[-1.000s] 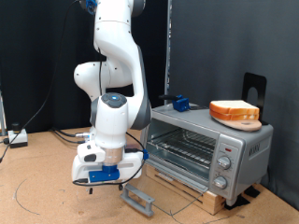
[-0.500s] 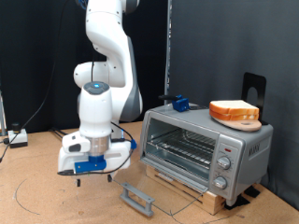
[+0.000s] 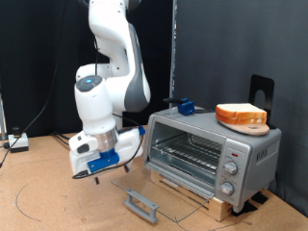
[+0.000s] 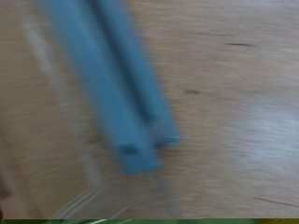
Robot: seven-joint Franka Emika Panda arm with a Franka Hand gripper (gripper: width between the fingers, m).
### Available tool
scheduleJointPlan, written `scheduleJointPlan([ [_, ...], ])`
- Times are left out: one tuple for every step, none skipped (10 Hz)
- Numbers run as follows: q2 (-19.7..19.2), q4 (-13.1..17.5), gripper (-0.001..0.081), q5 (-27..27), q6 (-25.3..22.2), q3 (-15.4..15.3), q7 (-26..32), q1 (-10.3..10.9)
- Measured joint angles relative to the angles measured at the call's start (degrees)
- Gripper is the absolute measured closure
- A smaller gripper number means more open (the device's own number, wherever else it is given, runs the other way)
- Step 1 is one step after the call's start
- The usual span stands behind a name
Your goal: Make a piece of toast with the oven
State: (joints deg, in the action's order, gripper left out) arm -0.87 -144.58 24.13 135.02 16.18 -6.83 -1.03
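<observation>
The oven [image 3: 214,152] is a boxy silver-grey countertop toaster oven at the exterior view's right, its glass door folded down open, its wire rack bare, round knobs on its right panel. No piece of toast shows inside it.
</observation>
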Motion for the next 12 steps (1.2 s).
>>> scheduleJointPlan([
  [1.91, 0.40, -0.0004, 3.19, -3.76, 0.00, 3.71, 0.00],
  [3.81, 0.56, -0.0004, 4.85, -6.00, 0.00, 5.69, 0.02],
  [5.78, 0.59, -0.0004, 5.53, -7.52, -0.04, 6.50, 0.04],
  [7.78, 0.62, -0.0004, 5.58, -9.05, -0.13, 6.68, 0.04],
  [9.84, 0.65, -0.0004, 5.54, -10.52, -0.29, 6.68, 0.05],
  [11.82, 0.70, -0.0004, 5.12, -12.20, -0.43, 6.48, 0.05],
  [13.78, 0.70, -0.0004, 3.96, -12.99, -0.71, 4.93, 0.03],
  [15.74, 0.73, -0.0004, 1.03, -13.53, -1.45, 1.03, -0.06],
  [17.50, 0.30, -0.0004, -1.62, -13.88, -2.39, -2.82, -0.44],
  [17.34, 0.26, -0.0004, -0.47, -13.88, -2.26, -1.31, -0.38],
  [17.44, 0.35, -0.0004, 3.57, -13.36, -2.00, 3.17, 0.32],
  [17.95, 0.79, -0.0004, 8.88, -13.55, -1.76, 8.59, 1.65],
])
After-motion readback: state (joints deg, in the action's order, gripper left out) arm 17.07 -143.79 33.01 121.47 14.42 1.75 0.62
